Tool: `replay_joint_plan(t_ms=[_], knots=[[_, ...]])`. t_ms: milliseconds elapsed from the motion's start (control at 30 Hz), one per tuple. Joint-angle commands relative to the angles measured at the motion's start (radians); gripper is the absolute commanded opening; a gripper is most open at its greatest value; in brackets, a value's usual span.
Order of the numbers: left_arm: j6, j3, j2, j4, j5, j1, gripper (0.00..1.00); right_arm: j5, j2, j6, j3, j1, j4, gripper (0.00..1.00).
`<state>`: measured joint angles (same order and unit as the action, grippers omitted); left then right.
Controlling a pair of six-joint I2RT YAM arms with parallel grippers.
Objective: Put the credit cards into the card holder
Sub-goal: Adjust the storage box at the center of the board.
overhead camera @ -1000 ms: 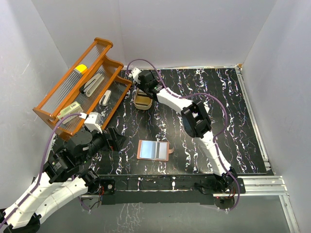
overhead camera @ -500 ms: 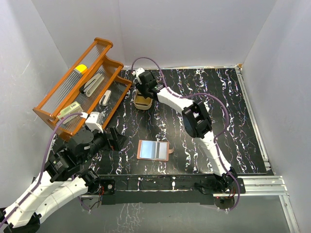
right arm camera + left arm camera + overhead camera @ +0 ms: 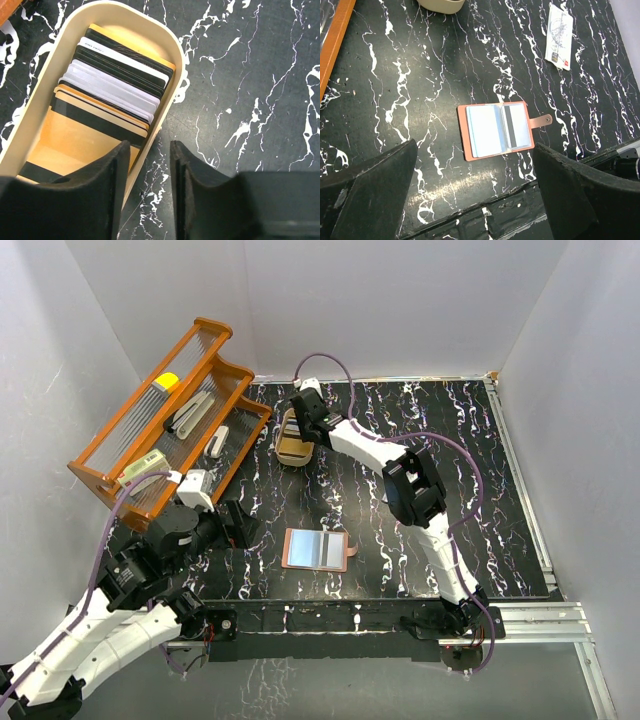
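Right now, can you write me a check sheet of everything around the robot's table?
Surface: black marbled table, white veins.
Job's things: card holder lying open; credit cards stacked in tan tray; one white card loose on table.
Clutter: orange wire rack, far-left corner.
Fingers: left fingers wide apart, empty; right fingers partly apart above tray's rim, empty.
Cables: purple cables looping along both arms.
Surroundings: white walls.

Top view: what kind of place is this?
Probably a robot test booth: plain white walls box in a black marbled table, and the left arm and right arm are bolted at its near edge.
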<state>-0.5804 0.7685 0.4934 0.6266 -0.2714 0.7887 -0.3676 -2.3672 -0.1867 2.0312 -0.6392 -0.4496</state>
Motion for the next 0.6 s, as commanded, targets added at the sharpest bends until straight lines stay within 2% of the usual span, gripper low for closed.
replay_joint_plan(t_ms=[0,133,400,567], knots=[[-0.011,0.001,0.021,0.020,-0.030,-0.002,0.97,-0.019,0.000,-0.075,-0.001,0.005,0.024,0.31],[-0.019,-0.001,0.031,0.023,-0.035,-0.001,0.96,-0.030,0.021,-0.117,-0.032,0.004,0.014,0.25],[-0.030,-0.001,0.067,0.026,-0.032,-0.002,0.92,-0.018,0.056,-0.142,-0.120,0.004,0.075,0.28],[-0.033,0.001,0.080,0.031,-0.033,-0.003,0.91,-0.038,0.041,-0.163,-0.112,0.004,0.052,0.24]])
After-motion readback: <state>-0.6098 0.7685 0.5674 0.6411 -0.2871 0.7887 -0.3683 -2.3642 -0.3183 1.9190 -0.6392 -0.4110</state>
